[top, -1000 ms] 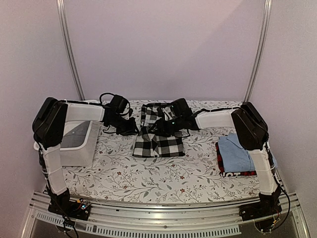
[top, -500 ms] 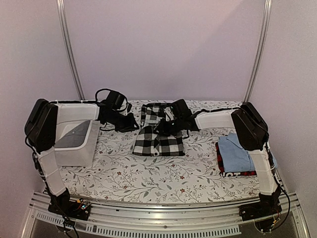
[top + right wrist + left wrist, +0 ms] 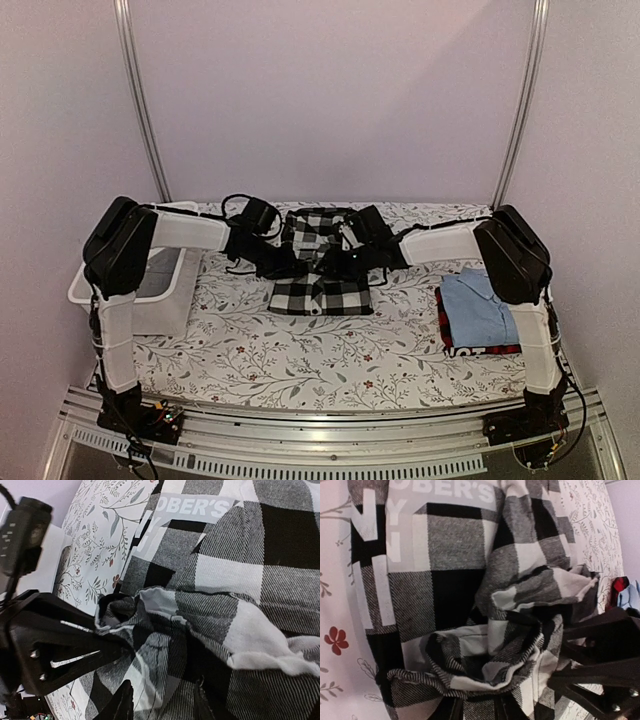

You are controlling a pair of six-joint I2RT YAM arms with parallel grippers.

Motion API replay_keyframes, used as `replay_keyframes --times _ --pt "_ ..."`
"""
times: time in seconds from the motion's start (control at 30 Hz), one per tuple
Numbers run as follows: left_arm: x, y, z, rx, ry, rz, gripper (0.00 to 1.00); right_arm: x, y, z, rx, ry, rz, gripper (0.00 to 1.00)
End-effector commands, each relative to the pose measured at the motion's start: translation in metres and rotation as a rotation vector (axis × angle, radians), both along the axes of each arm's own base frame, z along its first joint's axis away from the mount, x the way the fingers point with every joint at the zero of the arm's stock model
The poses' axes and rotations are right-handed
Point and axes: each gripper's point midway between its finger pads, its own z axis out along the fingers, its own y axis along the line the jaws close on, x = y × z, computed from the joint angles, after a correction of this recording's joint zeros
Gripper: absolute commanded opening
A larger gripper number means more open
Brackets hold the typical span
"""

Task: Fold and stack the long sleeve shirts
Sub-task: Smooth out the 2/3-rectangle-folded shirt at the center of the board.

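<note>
The left fingers and right fingers are each part open and empty at the black-and-white checked cloth shirt, which is lying midway along the flower-printed desk (soft, light, probably sagging; doubled edges look like the surest hold).

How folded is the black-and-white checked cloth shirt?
Partly folded: the shirt lies as a compact rectangle, but fabric is bunched up in the middle.

Lettering on checked shirt partly off-frame
</note>
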Motion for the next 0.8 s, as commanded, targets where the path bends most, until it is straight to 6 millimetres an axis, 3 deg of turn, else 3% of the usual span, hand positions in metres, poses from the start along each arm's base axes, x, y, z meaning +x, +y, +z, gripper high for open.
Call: replay_keyframes --times 0.0,0.1,0.23,0.37,0.5,0.77 --pt "0.017 0.005 -0.022 0.01 0.019 0.036 0.21 0.009 -0.026 0.058 0.016 -0.111 -0.068 0.43" --pt "0.019 0.005 -0.027 0.022 0.028 0.032 0.22 0.013 -0.052 0.064 -0.014 -0.133 -0.113 0.49" --pt "0.021 0.004 -0.012 0.008 0.001 0.029 0.23 0.017 -0.073 0.054 -0.065 -0.13 -0.142 0.5" --pt "0.025 0.001 0.012 -0.013 -0.048 0.024 0.24 0.021 -0.075 0.039 -0.111 -0.131 -0.13 0.51" --pt "0.024 -0.005 0.022 -0.035 -0.061 0.004 0.25 0.027 -0.082 0.019 -0.166 -0.119 -0.134 0.53" --pt "0.026 -0.015 0.006 -0.046 -0.038 -0.012 0.26 0.031 -0.079 -0.007 -0.178 -0.077 -0.12 0.45"
